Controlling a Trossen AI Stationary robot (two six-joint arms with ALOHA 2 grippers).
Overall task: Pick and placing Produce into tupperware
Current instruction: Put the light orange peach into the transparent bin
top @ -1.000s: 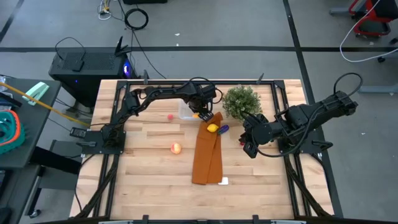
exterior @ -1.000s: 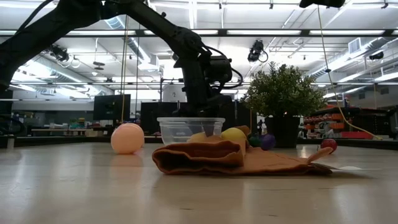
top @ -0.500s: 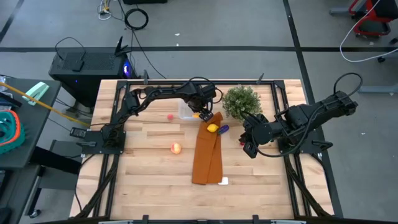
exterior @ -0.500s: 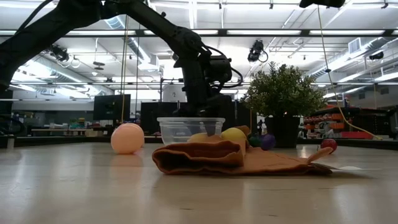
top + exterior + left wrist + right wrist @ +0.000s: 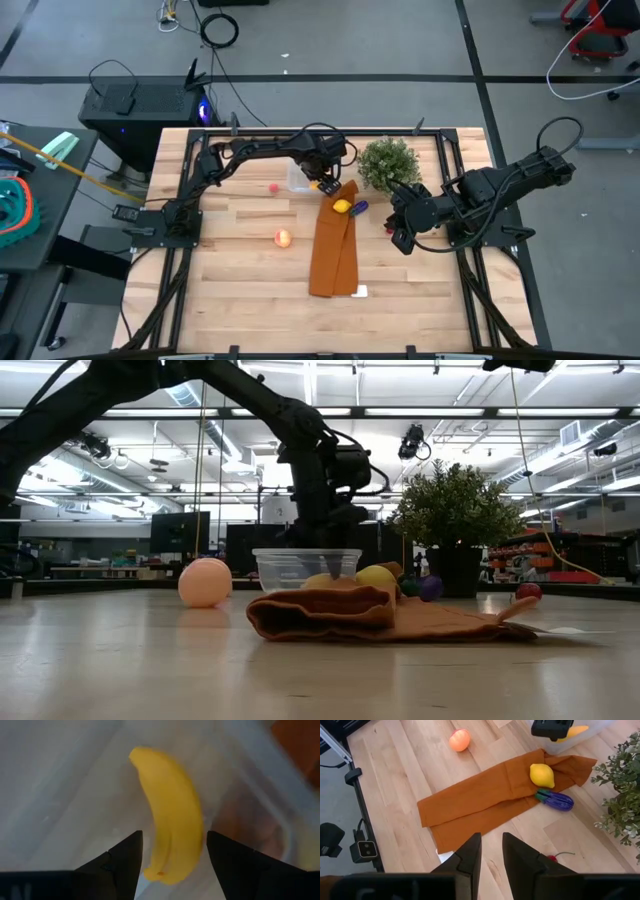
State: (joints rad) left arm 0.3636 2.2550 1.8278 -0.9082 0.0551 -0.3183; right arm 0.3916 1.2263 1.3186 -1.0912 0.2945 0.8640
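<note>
The banana [image 5: 172, 815] and lemon [image 5: 542, 775] are yellow, the eggplant [image 5: 556, 800] is glossy purple with a green cap, and the round fruit [image 5: 459, 740] is orange-red. The cloth [image 5: 490, 800] is plain orange-brown, the box [image 5: 306, 569] clear, the plant [image 5: 388, 163] green, and the table [image 5: 240, 260] pale striped wood.

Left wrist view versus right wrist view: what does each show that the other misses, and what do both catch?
Only the left wrist view shows the left tool from close up, open, its fingers either side of the banana without touching it, inside the tupperware.

Only the right wrist view shows the right tool, the lemon on the orange cloth, the purple eggplant, the red-orange fruit and the plant.

Both show the banana, the tupperware and the orange cloth.
</note>
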